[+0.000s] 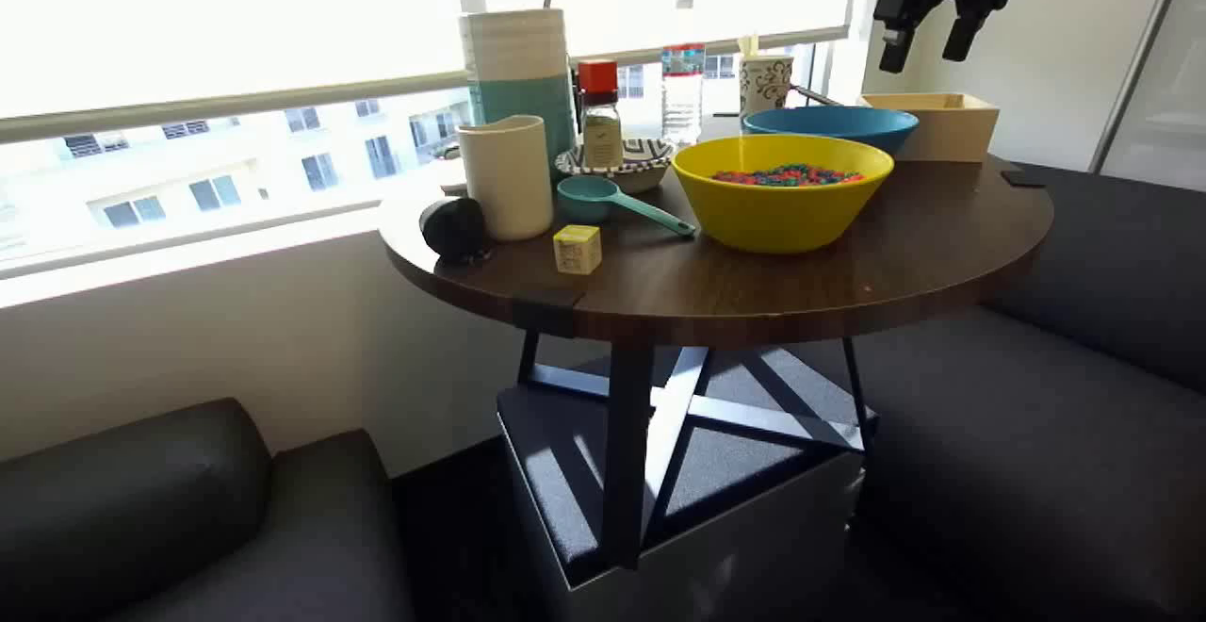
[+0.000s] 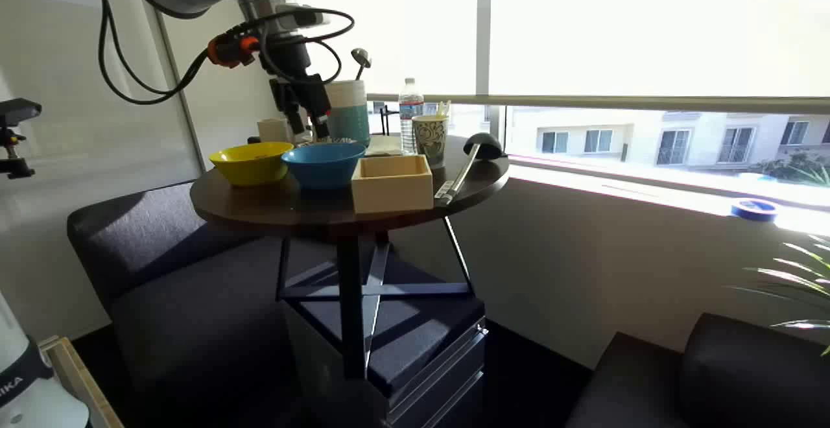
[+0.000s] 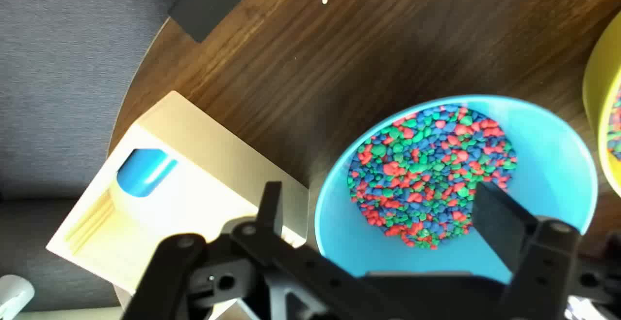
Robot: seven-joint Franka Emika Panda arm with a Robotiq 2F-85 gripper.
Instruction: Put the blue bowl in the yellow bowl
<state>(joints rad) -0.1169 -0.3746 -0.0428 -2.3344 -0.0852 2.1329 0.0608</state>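
The round dark-wood table carries the blue bowl, seen between the fingers in the wrist view; a wooden box past one; the yellow bowl past the other; farther from both, a turquoise scoop and yellow cube.

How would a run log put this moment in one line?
tool: open, empty; blue bowl: on round table, colored granules inside; yellow bowl: beside it; nesting: not done
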